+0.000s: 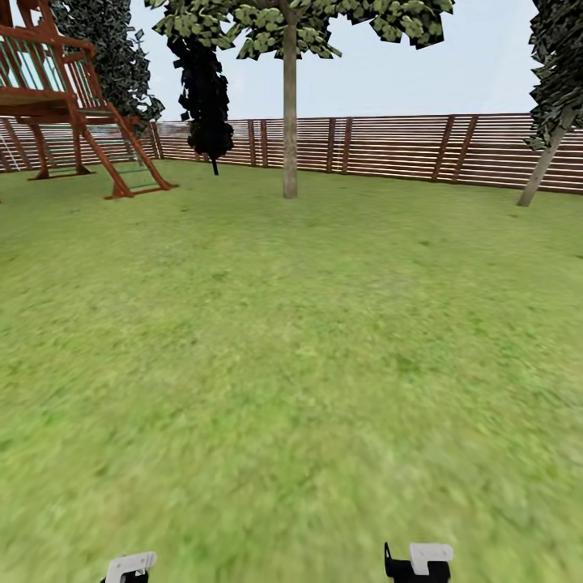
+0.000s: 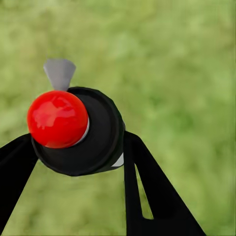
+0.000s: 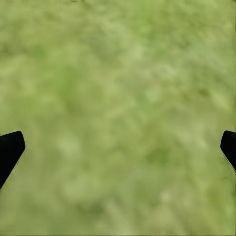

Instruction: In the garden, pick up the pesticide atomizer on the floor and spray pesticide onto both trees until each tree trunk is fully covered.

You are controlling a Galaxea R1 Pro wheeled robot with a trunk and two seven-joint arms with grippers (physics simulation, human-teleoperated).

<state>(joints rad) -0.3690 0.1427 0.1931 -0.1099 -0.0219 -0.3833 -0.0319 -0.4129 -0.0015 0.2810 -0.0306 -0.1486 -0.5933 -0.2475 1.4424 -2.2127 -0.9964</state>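
Left gripper point(image 2: 78, 147) clamped on the pesticide atomizer point(image 2: 93, 132), a black round body with a red knob and grey nozzle, held above the floor point(image 2: 187, 73). Right gripper point(image 3: 118, 147) spread wide over grass, holding nothing. Head view: two straight-trunked trees point(image 1: 289, 113) ahead, well apart, before the slatted fence point(image 1: 397, 146); a wooden play structure point(image 1: 73, 105) at left.

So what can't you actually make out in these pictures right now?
- Sprayer in the left gripper, left wrist view: seen end-on, so its body and any white mark are hidden behind its round black end and red knob.
- Right-hand tree, head view: the picture's edge cuts off most of its crown.
- Both arms, head view: the bottom edge cuts them off.
- Right gripper, right wrist view: just the fingertips show at the edges, spread wide over grass.
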